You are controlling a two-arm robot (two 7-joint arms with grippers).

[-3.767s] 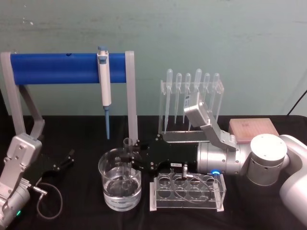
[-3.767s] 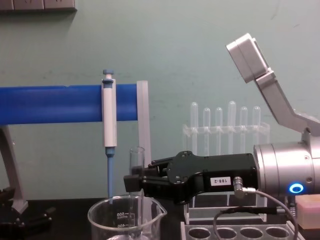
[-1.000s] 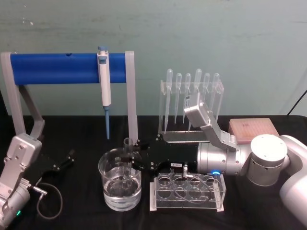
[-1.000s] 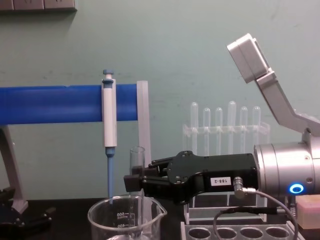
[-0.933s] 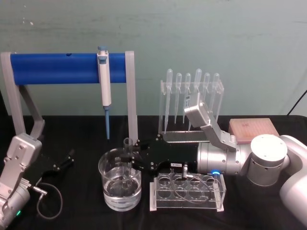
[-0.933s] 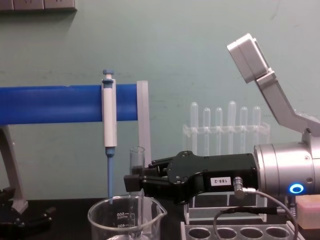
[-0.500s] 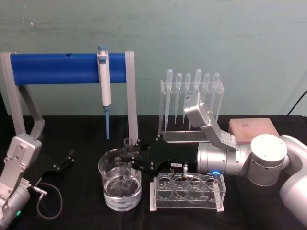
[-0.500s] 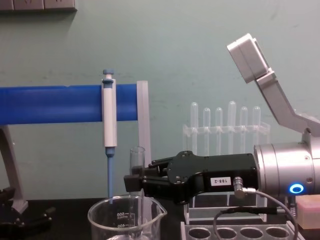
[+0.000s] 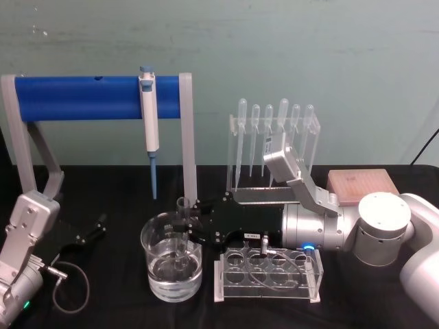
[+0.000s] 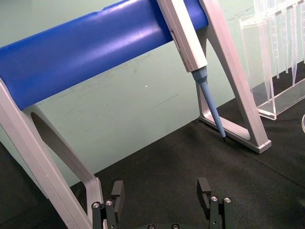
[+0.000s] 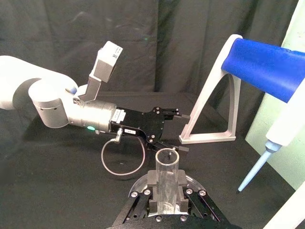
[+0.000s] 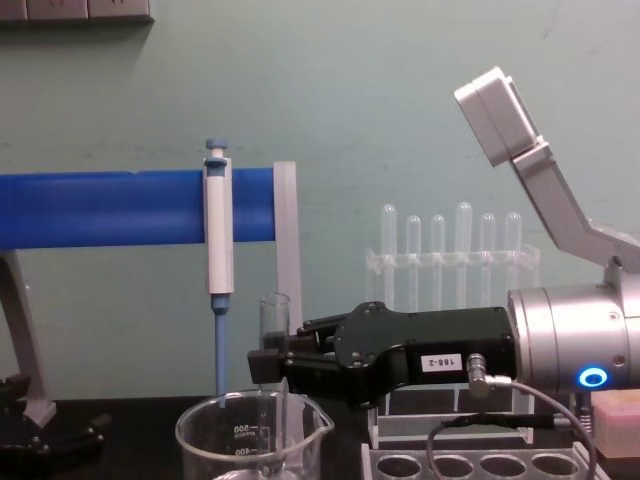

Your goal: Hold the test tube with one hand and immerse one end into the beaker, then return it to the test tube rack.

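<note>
Step in hand: immersion. Black two-fingered right end effector (image 9: 184, 229) pinches the long clear glass test tube (image 9: 182, 207) upright, its lower end inside the wide clear glass beaker (image 9: 155, 264) near the black counter's (image 9: 116, 199) front edge. Next, likely: a straight lift, then transfer to the adjacent clear holed rack (image 9: 269, 292). Left end effector (image 10: 162, 202) spread, parked at the left edge.

Soft, even light comes down from above in the head view, and the teal wall (image 9: 309, 55) glows flat with no hard shadow on it. The black table cover (image 9: 110, 199) soaks it all up and reads dark throughout. Small white glints ride the rim of the beaker (image 9: 154, 274) and the water inside. Over to the left wrist view, where a pale sheen runs along the blue bar (image 10: 95, 52). The right wrist view is dim: black curtains (image 11: 95, 43) behind, the left arm (image 11: 19, 76) brightly lit against them, the test tube (image 11: 167, 181) catching thin highlights. In the chest view the blue ring light (image 12: 594, 377) shines bright.
</note>
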